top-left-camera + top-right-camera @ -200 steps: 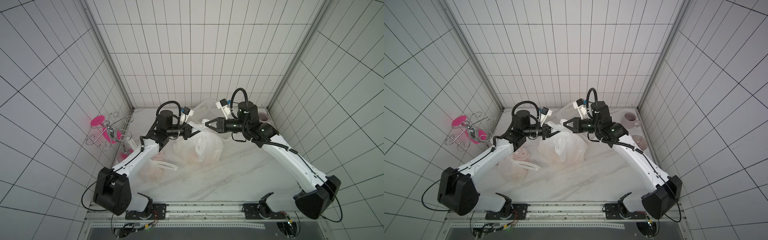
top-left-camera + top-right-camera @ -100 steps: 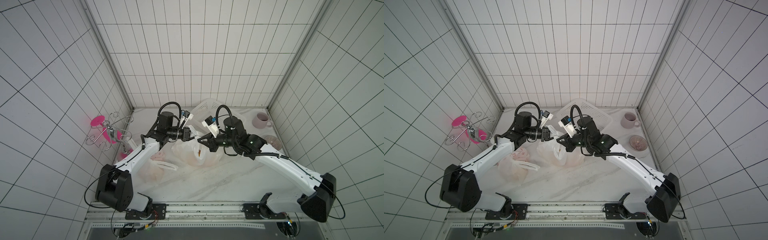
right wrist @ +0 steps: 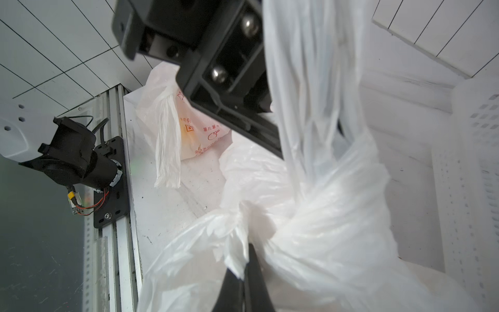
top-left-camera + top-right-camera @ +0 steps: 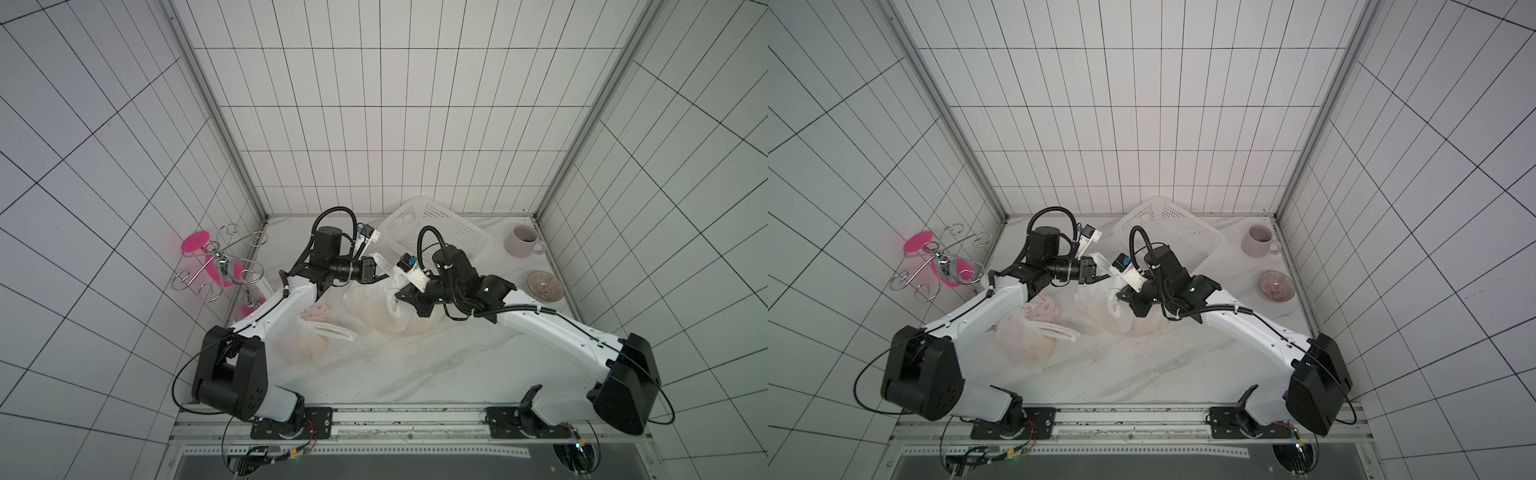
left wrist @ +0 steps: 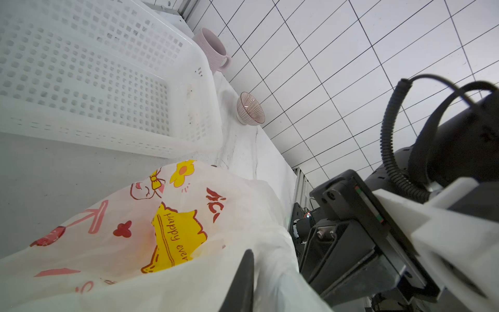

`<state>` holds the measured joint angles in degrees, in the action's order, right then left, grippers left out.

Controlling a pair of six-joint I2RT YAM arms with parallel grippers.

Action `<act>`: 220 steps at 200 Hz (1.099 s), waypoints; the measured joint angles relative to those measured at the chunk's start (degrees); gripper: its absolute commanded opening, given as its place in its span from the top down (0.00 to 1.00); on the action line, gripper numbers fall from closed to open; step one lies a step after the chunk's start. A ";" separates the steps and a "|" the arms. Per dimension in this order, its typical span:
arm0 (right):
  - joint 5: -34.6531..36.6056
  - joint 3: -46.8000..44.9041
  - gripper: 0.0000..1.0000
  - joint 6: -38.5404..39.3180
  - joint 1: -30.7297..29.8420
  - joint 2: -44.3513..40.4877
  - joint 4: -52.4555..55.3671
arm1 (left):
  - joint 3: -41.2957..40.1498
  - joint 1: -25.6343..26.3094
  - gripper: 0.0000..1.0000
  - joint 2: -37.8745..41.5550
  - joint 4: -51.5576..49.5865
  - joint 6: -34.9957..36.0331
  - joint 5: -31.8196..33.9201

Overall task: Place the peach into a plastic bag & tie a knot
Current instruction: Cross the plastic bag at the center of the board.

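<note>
The plastic bag (image 4: 370,305) lies on the table between both arms, its handles twisted into a loose knot (image 3: 272,216). The peach shows only as a faint orange tint through the film (image 5: 147,235). My right gripper (image 3: 247,259) is low against the bag's neck (image 4: 400,306), shut on a bunched white handle. My left gripper (image 4: 379,272) hovers just behind the bag, and a handle strip runs from it down to the knot. In the left wrist view only one dark finger (image 5: 244,281) shows; plastic drapes over the rest.
A white perforated basket (image 4: 436,232) stands right behind the grippers. A pink mug (image 4: 523,240) and a striped bowl (image 4: 544,284) sit at the back right. A second filled bag (image 4: 309,336) lies under my left arm, and a wire rack (image 4: 220,266) stands at the left wall.
My right gripper swung down and to the left with its handle, from stretched out high to low at the bag's neck. The bag slumped onto the table. My left arm hardly moved.
</note>
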<state>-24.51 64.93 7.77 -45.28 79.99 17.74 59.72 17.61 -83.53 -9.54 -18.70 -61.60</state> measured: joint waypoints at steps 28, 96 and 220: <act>-0.61 -0.90 1.00 0.90 0.31 0.00 1.88 | -2.49 -0.17 0.62 0.26 1.29 0.63 -0.33; -3.65 -0.90 1.00 0.20 1.77 0.57 2.36 | -5.90 -0.20 0.49 1.84 -0.96 6.99 2.89; -8.15 -0.87 1.00 -6.95 4.28 3.58 -0.57 | -5.86 0.46 0.25 5.99 -6.36 18.91 4.48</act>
<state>-32.67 64.05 0.82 -40.99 83.57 17.17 53.87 18.06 -77.54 -15.90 0.21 -57.12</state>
